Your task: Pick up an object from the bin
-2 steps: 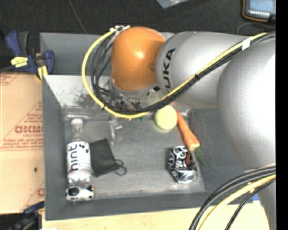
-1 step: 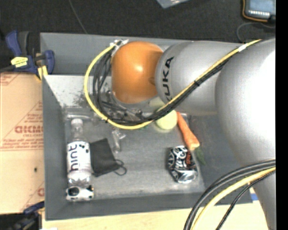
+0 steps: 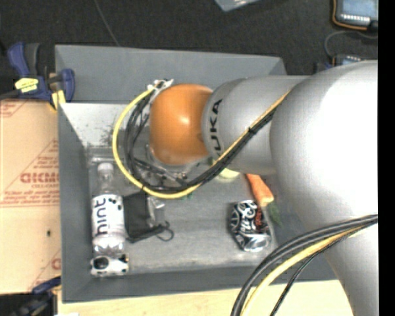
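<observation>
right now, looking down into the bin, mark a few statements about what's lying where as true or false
1. The clear plastic bottle with the white "hint" label lies along the left side of the grey metal bin. True.
2. The crushed silver and black metal can rests on top of that bottle. False: it lies on the bin floor at the right, well apart from the bottle.
3. The orange carrot-shaped piece lies just above the can in the view. True.
4. The black flat thing lies in the bin's right front corner. False: it lies mid-bin, right beside the bottle.
5. The arm's orange wrist cover hangs over the back half of the bin. True.
</observation>
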Available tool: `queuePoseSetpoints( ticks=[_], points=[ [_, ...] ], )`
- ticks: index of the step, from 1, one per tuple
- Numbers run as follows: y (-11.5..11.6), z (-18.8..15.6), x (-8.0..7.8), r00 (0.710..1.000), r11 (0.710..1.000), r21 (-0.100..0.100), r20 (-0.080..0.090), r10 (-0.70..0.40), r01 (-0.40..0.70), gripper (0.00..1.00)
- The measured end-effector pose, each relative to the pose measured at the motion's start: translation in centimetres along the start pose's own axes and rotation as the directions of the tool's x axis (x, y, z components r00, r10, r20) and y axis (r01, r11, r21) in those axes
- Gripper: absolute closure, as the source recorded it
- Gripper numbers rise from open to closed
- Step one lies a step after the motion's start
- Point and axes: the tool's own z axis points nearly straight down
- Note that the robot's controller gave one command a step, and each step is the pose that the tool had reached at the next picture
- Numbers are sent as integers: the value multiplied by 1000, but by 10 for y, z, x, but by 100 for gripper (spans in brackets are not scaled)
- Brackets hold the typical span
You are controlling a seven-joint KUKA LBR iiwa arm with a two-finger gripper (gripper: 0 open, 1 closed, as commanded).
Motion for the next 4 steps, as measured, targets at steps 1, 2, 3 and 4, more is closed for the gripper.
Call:
queuePoseSetpoints(
  ticks=[1,2,3,4],
  points=[
    [-12,-1,18,998,998,1,-5,-60,60,100],
    [-11,-1,18,998,998,1,-5,-59,59,100],
    [-8,-127,28,1000,1000,2,-1,-2,2,100],
    [-8,-127,28,1000,1000,2,-1,-2,2,100]
  ],
)
